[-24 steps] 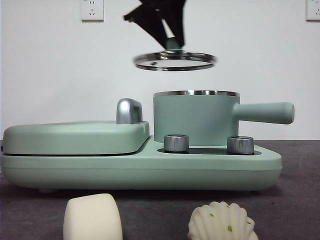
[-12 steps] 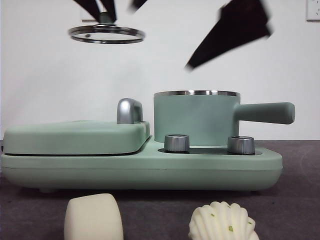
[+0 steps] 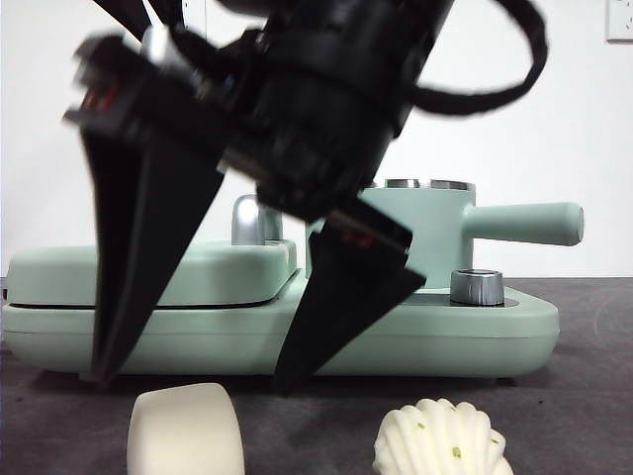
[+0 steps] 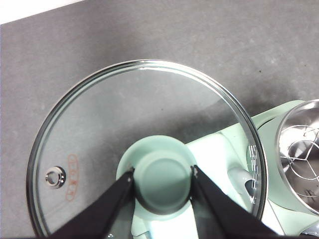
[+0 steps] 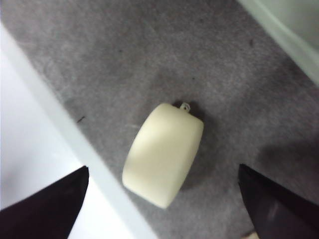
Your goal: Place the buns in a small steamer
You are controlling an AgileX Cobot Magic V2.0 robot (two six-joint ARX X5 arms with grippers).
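**Lid held clear as second arm reaches for a bun**

The left gripper (image 4: 162, 174) has its jaws clamped on the green knob (image 4: 162, 178) of the glass lid (image 4: 99, 124), carrying it out over the grey table (image 4: 174, 35), evidently to leave the small steamer (image 3: 420, 233) uncovered for loading; its steel rack (image 4: 304, 159) shows at the edge of the left wrist view. The right gripper (image 3: 193, 381) hangs with jaws spread wide directly above the smooth bun (image 3: 185, 429), touching nothing, placed as if to straddle it. Two buns lie on the table in front of the appliance: the smooth one and the ridged bun (image 3: 440, 440) beside it, apart; neither is in the steamer yet. One steamer, one lid, one flat griddle cover (image 3: 247, 272) and one visible steel dial (image 3: 477, 287) complete the count.
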